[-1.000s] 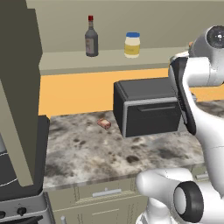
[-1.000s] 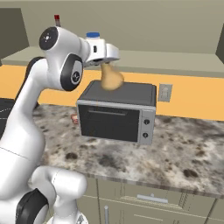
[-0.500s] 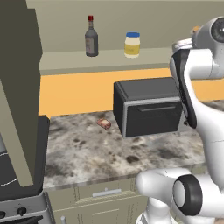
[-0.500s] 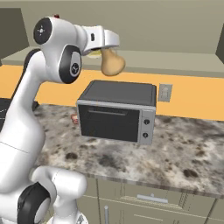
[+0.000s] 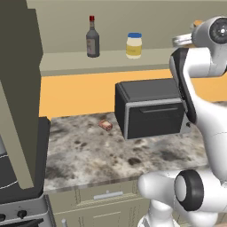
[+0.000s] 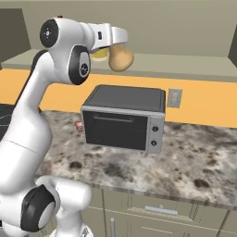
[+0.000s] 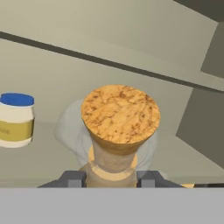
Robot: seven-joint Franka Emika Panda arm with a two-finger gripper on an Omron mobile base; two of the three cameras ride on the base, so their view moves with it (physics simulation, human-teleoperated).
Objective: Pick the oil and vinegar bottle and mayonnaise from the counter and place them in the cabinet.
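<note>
- Hand view: the gripper (image 7: 112, 178) is clamped tight on the neck of the oil bottle (image 7: 120, 127), whose cork top sits at frame centre and whose long axis runs straight away from the camera.
- Right base view: that bottle (image 6: 121, 57) hangs at upper centre, above the toaster oven (image 6: 125, 118) and just in front of the cabinet shelf (image 6: 185, 62).
- The shelf lies ahead of the jaws, so the next move is probably forward and down.
- Count: one oil bottle, one mayonnaise jar (image 5: 134, 45) already on the shelf at top centre of the left base view, one dark bottle (image 5: 92, 39) left of it.
- The counter (image 5: 88, 155) fills the lower half.
</note>
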